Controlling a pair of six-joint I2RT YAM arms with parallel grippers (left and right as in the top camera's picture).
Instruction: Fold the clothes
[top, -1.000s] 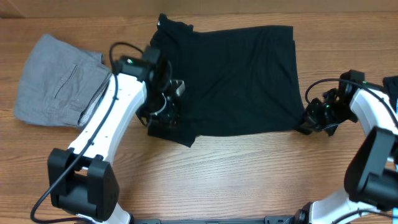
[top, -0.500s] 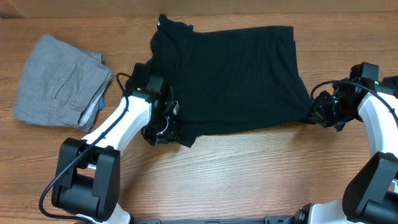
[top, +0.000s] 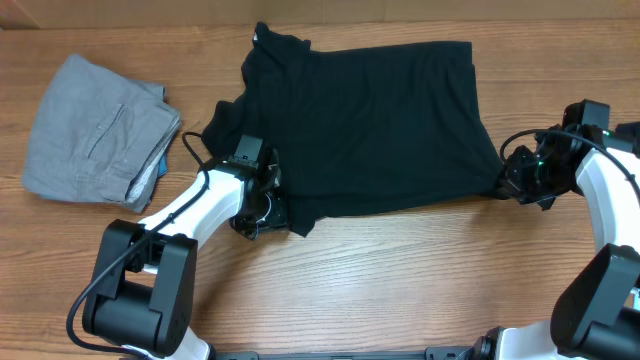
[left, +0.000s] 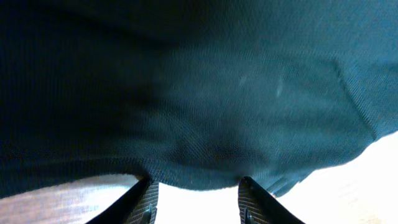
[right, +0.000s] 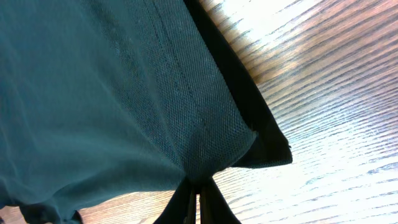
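The gripping of the near corners ahead of a first fold is, by the look of it, the step being worked on: the clothes (top: 370, 120), one black garment, are being kept spread flat on the table (top: 400, 280), filling the middle of the overhead view and reaching towards 12 o'clock. The right gripper (top: 505, 187) is being held at the garment's 4 o'clock corner, and in the right wrist view its jaws are being pressed together on a pinch of the black cloth, which is being gathered into creases that run down to the tips. The left gripper (top: 262, 212) is being held at the 7 o'clock corner, right at the edge. In the left wrist view its jaws are being kept apart, with the hem lying just past the tips and bare wood showing between them, so nothing is being clamped on that side. The left grip is therefore being judged as not yet made. The next move is being judged to call for those jaws to be slid over the hem and closed on it. Both corners could then be lifted together and carried towards 12 o'clock, so that the near edge is laid over the far one. An even pull on both sides is being called for, since soft cloth is likely to be dragged askew otherwise. A folded pair of grey trousers (top: 95, 135) is being left at 9 o'clock of the garment, beside it and not touching it
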